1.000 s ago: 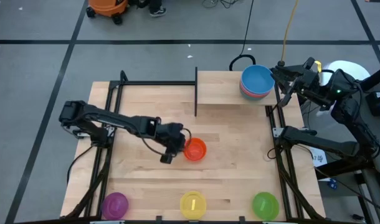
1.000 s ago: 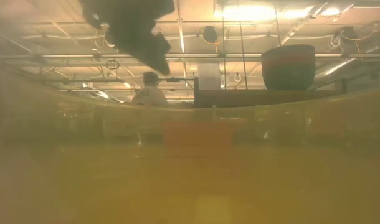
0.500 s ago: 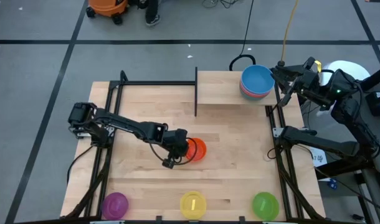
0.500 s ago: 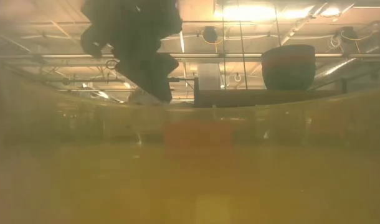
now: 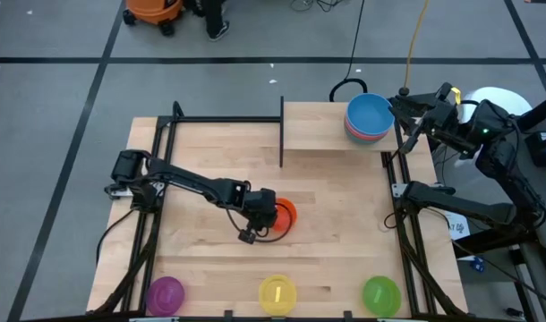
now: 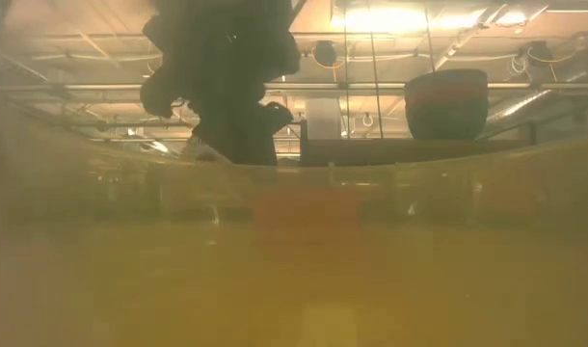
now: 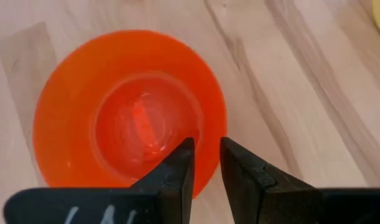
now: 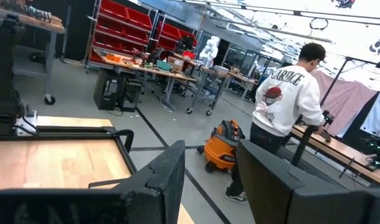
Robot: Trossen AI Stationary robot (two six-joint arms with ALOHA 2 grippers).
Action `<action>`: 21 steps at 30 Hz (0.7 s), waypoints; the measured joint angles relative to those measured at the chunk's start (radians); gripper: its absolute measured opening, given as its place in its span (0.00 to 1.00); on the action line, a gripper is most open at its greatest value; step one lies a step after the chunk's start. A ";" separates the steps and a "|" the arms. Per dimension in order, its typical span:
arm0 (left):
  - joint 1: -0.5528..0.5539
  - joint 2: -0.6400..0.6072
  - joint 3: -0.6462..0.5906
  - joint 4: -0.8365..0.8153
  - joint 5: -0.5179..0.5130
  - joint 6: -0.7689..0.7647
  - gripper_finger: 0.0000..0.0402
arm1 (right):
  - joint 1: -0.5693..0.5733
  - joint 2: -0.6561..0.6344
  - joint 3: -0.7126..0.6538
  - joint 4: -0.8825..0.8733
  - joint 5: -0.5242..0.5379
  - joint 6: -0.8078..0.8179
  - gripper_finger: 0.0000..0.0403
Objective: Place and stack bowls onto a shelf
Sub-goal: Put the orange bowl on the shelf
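Observation:
An orange bowl [image 5: 285, 213] [image 7: 115, 112] stands upright on its base at the table's middle. My left gripper [image 5: 269, 216] [image 7: 207, 146] is open with a narrow gap and points steeply down at the bowl's left rim, one finger over the inside and one outside. The shelf [image 5: 322, 130] is at the far side. On its right end a blue bowl [image 5: 370, 114] tops a stack [image 6: 446, 104] of a pink-red one and a grey-green one. My right gripper [image 5: 407, 101] [image 8: 212, 155] waits open, raised at the far right. My left gripper has one finger [image 7: 177, 165] inside the orange bowl's rim [image 7: 210, 169] and the other finger [image 7: 240, 165] outside it, coming slanting down from the table's left. Whether either finger touches the rim, I cannot tell. The bowl rests on the table.
Purple [image 5: 165, 293], yellow [image 5: 277, 293] and green [image 5: 380, 293] bowls stand in a row along the near edge. A thin black bar [image 5: 282, 134] stands at the shelf's left end. Black frame rails run along both table sides. A person [image 8: 283, 106] stands in the room beyond.
My left gripper has come down and a little toward the table's right, until its fingers stand at the orange bowl's left rim. Its gap is unchanged. The bowl has stayed where it was.

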 joint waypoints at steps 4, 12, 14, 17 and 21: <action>0.000 0.042 0.033 -0.001 0.012 0.029 0.20 | 0.000 0.000 0.000 0.001 0.001 -0.003 0.35; 0.000 0.110 0.050 -0.017 0.059 0.037 0.20 | 0.000 0.000 0.000 0.001 0.002 -0.008 0.35; 0.003 0.110 0.049 -0.026 0.056 0.037 0.20 | 0.000 0.000 0.000 0.001 0.002 -0.016 0.35; 0.015 0.090 0.049 -0.027 0.021 0.027 0.20 | 0.000 0.000 0.000 0.001 0.002 -0.023 0.35; 0.046 0.048 0.078 -0.058 -0.011 0.009 0.20 | 0.000 0.000 0.000 0.000 0.002 -0.023 0.35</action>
